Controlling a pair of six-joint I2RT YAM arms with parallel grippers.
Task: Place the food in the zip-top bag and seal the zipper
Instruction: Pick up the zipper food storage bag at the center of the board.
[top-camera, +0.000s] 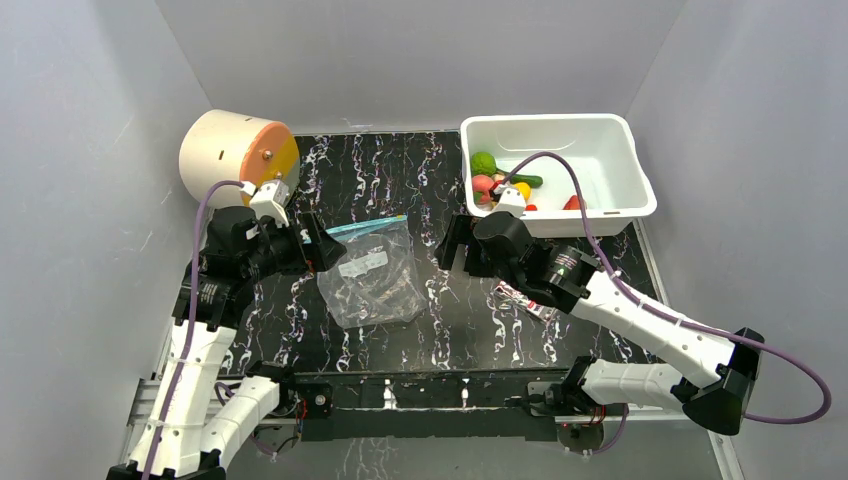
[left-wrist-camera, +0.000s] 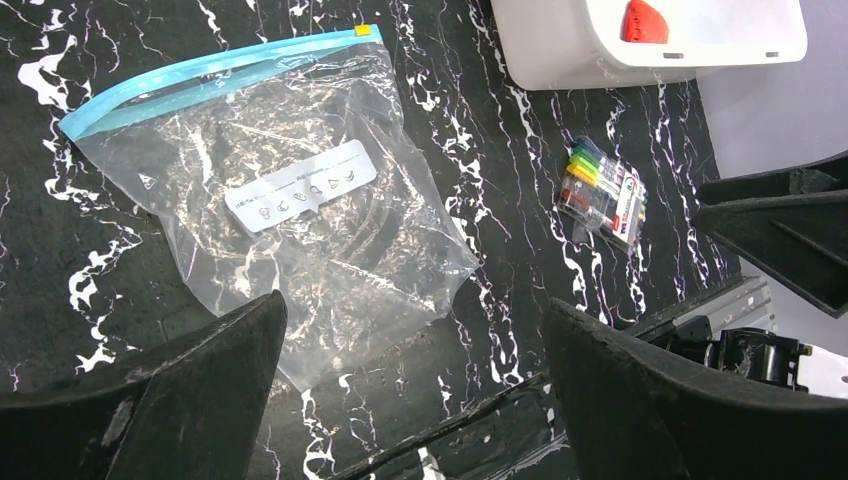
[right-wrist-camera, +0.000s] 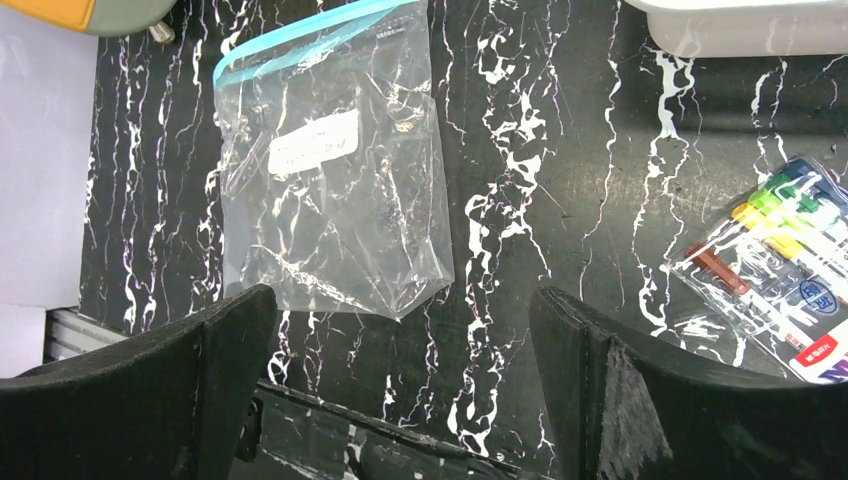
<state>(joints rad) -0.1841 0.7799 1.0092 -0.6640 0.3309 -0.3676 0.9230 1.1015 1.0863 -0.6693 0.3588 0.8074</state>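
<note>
The clear zip-top bag (top-camera: 372, 275) lies flat and empty in the middle of the black marbled table, white label up. Its blue-teal zipper (top-camera: 365, 226) runs along the far edge. The bag also shows in the left wrist view (left-wrist-camera: 300, 210) and the right wrist view (right-wrist-camera: 330, 190). The food (top-camera: 500, 180), green, pink, yellow and red toy pieces, sits in the white bin (top-camera: 610, 135). My left gripper (top-camera: 330, 250) is open and empty at the bag's left edge. My right gripper (top-camera: 455, 245) is open and empty to the right of the bag, in front of the bin.
A flat packet of coloured markers (top-camera: 525, 300) lies under my right arm, right of the bag. A cream and orange cylinder (top-camera: 235, 150) lies on its side at the back left. Grey walls close in the table on three sides.
</note>
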